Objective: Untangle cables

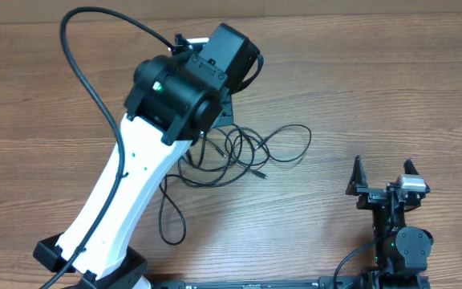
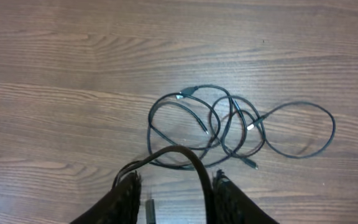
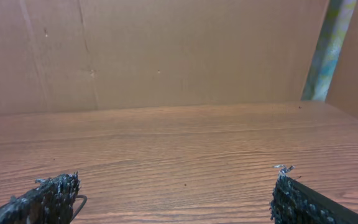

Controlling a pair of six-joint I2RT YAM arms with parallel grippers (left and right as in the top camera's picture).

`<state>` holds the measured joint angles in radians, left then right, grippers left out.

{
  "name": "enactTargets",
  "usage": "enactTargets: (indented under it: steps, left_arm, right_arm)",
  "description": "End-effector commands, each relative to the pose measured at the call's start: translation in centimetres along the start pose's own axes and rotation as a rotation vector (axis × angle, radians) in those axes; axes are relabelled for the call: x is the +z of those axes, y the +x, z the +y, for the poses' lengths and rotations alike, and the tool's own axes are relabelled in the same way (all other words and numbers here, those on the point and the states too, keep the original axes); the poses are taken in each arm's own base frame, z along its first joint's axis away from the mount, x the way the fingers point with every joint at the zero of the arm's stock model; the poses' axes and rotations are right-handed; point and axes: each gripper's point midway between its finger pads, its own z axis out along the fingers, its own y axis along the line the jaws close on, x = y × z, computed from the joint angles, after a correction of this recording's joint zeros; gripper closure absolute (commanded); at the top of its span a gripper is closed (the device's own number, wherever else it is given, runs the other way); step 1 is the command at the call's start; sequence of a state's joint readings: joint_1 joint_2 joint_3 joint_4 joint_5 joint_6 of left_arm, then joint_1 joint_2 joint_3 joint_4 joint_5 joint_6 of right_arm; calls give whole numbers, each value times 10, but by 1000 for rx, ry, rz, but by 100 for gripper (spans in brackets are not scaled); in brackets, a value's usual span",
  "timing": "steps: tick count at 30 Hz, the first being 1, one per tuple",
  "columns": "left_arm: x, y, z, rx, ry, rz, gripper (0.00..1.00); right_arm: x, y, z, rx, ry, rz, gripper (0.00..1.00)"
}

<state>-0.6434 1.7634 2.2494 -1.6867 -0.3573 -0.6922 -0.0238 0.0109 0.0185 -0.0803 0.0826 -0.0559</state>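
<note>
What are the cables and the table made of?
Cables: probably rubbery plastic coating, matte black, since they bend into loose loops; one plug tip looks silvery, maybe metal. Table: wood or wood-look laminate, brown with grain lines and a slight sheen.

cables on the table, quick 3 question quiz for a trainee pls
1. True or false: the cables lie as separate straight lines.
2. Which arm is nearer the cables? A) left arm B) right arm C) both equally near
3. Fill in: the right arm's jaws stand ____ (open or shut).
Key: 1 false; 2 A; 3 open
</note>
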Motion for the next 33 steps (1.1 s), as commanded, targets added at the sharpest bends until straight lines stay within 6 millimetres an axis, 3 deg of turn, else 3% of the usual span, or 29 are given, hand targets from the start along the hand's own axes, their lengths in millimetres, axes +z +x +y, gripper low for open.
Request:
enactTargets:
  steps: [1,4,7,11,16,20,26,33]
  left_arm:
    - [-5,1,1,11,22,0,44]
    - [-8,2,1,4,37,6,34]
    - [-13,3,3,-20,78,21,0]
    - [-23,3,5,-74,164,46,0]
    - [-36,-2,31,-143,176,22,0]
    - [-46,-3,40,-140,190,-4,1]
    - [-46,-3,41,-75,185,-12,0]
    - [-44,-11,55,-81,104,-60,0]
  right_arm:
    - [0,2,0,2,3,-2,0]
    - [0,2,0,2,3,-2,0]
    - [0,2,0,2,3,-2,0]
    - [0,2,0,2,3,-2,0]
    - [0,2,0,2,3,-2,0]
    - [0,2,0,2,3,-2,0]
    - [0,2,0,2,3,-2,0]
    - [0,2,0,2,3,-2,0]
